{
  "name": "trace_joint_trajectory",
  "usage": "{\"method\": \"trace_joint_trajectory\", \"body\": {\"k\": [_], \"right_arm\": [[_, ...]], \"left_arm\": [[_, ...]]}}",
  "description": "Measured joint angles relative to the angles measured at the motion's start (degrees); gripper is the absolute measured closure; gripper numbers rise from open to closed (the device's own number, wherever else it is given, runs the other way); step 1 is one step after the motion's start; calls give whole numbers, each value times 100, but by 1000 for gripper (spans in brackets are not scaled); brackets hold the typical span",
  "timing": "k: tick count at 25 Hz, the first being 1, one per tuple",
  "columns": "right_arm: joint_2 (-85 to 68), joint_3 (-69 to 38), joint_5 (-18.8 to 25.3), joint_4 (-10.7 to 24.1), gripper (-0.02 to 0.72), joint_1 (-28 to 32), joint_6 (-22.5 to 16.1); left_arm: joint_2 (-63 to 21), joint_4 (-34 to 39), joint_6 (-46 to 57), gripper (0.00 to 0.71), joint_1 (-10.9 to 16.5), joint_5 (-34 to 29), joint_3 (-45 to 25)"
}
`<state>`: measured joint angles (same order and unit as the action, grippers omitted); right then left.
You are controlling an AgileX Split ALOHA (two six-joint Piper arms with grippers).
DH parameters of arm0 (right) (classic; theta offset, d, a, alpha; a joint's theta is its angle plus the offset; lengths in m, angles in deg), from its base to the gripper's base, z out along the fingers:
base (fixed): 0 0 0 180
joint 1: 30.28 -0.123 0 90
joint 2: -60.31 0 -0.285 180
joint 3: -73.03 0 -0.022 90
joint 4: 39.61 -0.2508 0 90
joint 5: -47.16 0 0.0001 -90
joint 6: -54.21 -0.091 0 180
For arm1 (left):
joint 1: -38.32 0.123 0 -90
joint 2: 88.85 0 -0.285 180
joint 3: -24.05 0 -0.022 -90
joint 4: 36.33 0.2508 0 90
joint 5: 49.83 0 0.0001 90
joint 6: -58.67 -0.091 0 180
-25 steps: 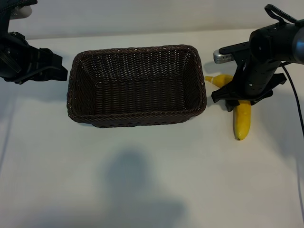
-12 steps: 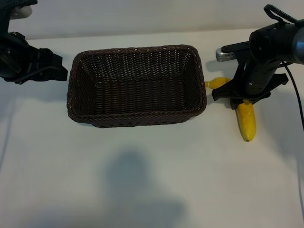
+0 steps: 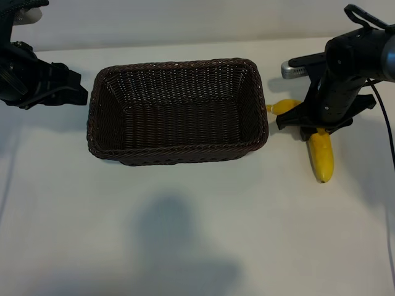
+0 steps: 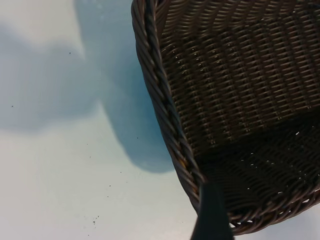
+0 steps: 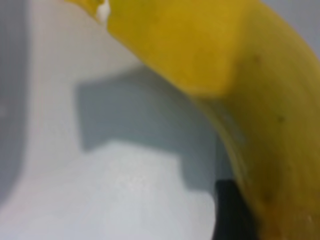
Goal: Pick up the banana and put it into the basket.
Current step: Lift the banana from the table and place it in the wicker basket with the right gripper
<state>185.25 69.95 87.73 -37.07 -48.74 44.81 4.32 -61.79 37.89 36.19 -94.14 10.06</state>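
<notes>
The yellow banana (image 3: pixel 321 159) lies on the white table just right of the dark brown wicker basket (image 3: pixel 179 64), its stem end (image 3: pixel 284 106) pointing at the basket's right wall. My right gripper (image 3: pixel 314 132) is down over the banana's middle and shut on it. The top and right of the right wrist view are taken up by the banana (image 5: pixel 200 50), with one dark finger (image 5: pixel 232 212) pressed against its side; the other finger is hidden. My left gripper (image 3: pixel 75 89) is parked open at the far left beside the basket, holding nothing. One of its fingers (image 4: pixel 212 217) shows over the basket rim (image 4: pixel 162 100).
The basket has nothing in it. White tabletop (image 3: pixel 185 234) stretches in front of the basket, with a soft shadow on it. The right arm's cable (image 3: pixel 386 132) hangs at the right edge.
The right gripper's jaws have closed in on the banana, and the banana's near end has swung to the right under it. The left arm has not moved.
</notes>
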Motion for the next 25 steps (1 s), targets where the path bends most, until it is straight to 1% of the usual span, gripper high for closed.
{"method": "trace_joint_trajectory", "body": {"k": [10, 17, 19, 25], "right_arm": [[-432, -2, 36, 179, 287, 0, 0], [-730, 331, 434, 312, 287, 0, 0], [-773, 535, 599, 326, 287, 0, 0], [-774, 838, 890, 325, 287, 0, 59]], "left_arm": [[0, -25, 0, 167, 0, 0, 0], [0, -25, 0, 168, 0, 0, 0], [0, -25, 0, 168, 0, 0, 0], [0, -25, 11, 168, 0, 0, 0]]}}
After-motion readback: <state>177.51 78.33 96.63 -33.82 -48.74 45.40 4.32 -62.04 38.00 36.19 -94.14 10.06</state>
